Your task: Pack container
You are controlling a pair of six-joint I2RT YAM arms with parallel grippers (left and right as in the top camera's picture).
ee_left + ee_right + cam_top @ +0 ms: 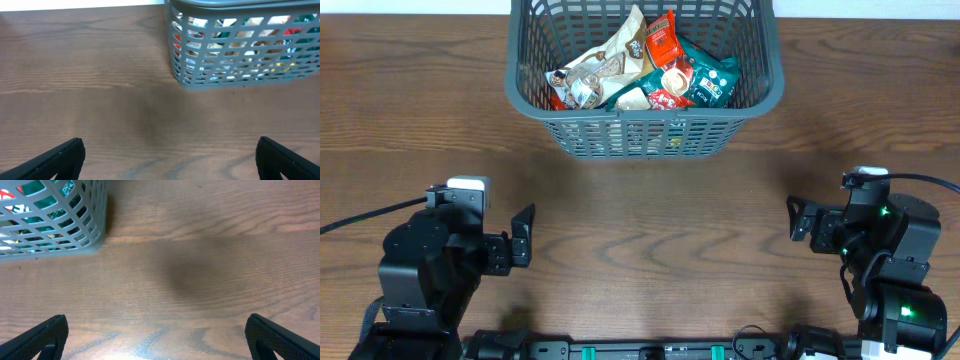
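Observation:
The container (645,133) is a dark grey slotted basket at the far middle of the table, holding several snack packets (655,70) in red, teal and beige. It shows in the left wrist view (240,75) at the upper right and in the right wrist view (75,240) at the upper left. My left gripper (523,238) is open and empty, low over the table at the near left, well short of the basket; its fingers frame bare wood (167,160). My right gripper (798,218) is open and empty at the near right (155,337).
The wooden table (650,230) lies between the two grippers and the basket. The table's far edge runs behind the basket (80,7). Black cables trail from both arms at the near left and right edges.

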